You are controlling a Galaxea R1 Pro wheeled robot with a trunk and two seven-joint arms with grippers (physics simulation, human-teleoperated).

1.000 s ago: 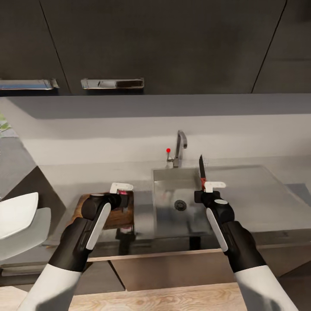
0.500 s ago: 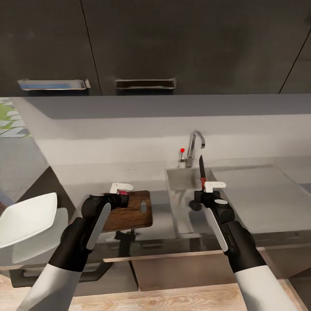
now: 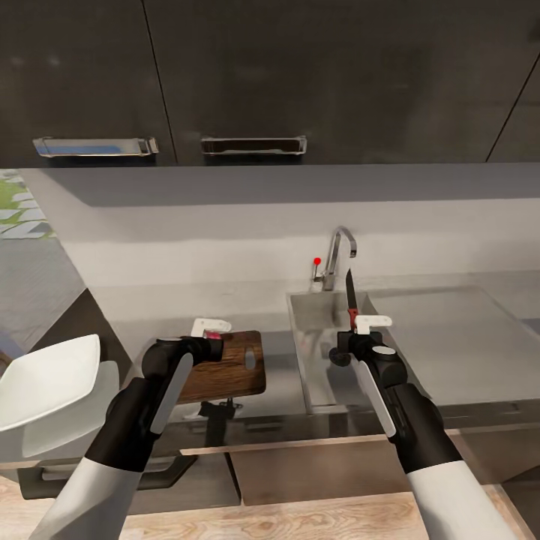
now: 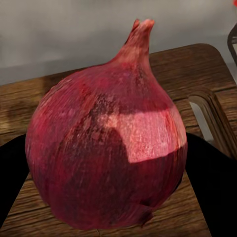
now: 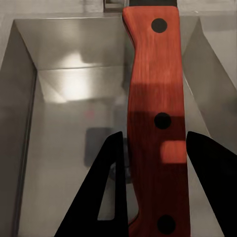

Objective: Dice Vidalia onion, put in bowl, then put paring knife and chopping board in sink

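The left tool (image 3: 212, 337) is closed around the Vidalia onion (image 4: 106, 148) above the chopping board (image 3: 225, 366). At three o'clock of it, the right tool (image 3: 358, 328) grips the paring knife (image 3: 349, 295), blade toward twelve, over the sink (image 3: 319, 345).

Vidalia onion (image 4: 106, 148): 1, between the left jaws
paring knife (image 5: 155, 123): 1, between the right jaws, blade pointing up
handle rivets, wrist view: 3, dark
chopping board (image 3: 229, 367): 1, under the left jaws; 1 slot handle
bowl (image 3: 45, 382): 1, white, well to the left of the left jaws
sink (image 3: 319, 330): 1, behind and below the right jaws; 1 tap, 1 red knob
grippers: 2, left gripper (image 3: 212, 335) and right gripper (image 3: 358, 324)
cabinet handles (image 3: 253, 145): 2, on the upper doors
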